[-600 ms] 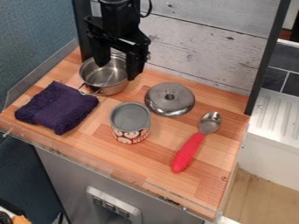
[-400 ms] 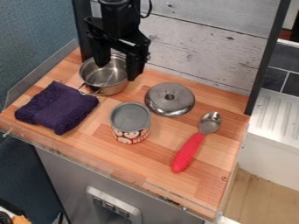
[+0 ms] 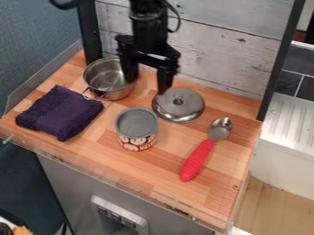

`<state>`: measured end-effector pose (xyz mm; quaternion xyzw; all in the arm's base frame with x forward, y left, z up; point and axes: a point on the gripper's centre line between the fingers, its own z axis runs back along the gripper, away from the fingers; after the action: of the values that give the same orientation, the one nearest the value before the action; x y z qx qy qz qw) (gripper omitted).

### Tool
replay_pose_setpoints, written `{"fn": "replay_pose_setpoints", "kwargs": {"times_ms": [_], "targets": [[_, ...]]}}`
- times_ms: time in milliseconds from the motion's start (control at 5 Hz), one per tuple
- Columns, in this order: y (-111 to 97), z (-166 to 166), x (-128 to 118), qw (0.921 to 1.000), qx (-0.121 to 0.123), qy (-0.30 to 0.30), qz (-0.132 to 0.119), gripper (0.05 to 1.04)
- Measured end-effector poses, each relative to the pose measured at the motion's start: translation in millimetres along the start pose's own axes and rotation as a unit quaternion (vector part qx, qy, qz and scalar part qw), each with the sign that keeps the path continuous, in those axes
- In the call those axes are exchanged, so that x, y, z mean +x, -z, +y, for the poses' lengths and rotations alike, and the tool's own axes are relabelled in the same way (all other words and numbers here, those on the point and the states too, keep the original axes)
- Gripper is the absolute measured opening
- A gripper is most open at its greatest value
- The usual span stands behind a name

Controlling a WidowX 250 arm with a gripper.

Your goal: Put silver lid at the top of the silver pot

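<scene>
The silver lid (image 3: 178,106) lies near the silver pot (image 3: 105,77), off it and ungrasped; the gripper (image 3: 146,86) hangs beside the pot, fingers apart. Grasping, carrying and seating remain.

Black gripper (image 3: 146,86), upper centre; silver pot (image 3: 108,80), upper left; silver lid (image 3: 178,104), centre; dark purple cloth (image 3: 59,112), left; red-and-white patterned can (image 3: 137,133), centre; red-handled silver spoon (image 3: 199,158), right of centre; brown, block-striped wooden countertop (image 3: 162,158); pale grey, wood-grained backboard (image 3: 224,46), top.
</scene>
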<state>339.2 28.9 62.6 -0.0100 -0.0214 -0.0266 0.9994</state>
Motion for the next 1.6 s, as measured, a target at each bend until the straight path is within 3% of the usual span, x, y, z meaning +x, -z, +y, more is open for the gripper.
{"fn": "replay_pose_setpoints", "kwargs": {"times_ms": [200,600,1200,1600], "targets": [[18.1,-6.9,19.3,0.9999,-0.004,-0.006,-0.007,1.000],[37.0,-15.7,45.2,0.9990,0.013,-0.006,-0.043,1.000],[58.3,-15.6,58.0,0.9992,0.020,-0.006,-0.035,0.965],[58.3,-21.9,56.7,0.9994,0.016,0.004,-0.030,0.398]]}}
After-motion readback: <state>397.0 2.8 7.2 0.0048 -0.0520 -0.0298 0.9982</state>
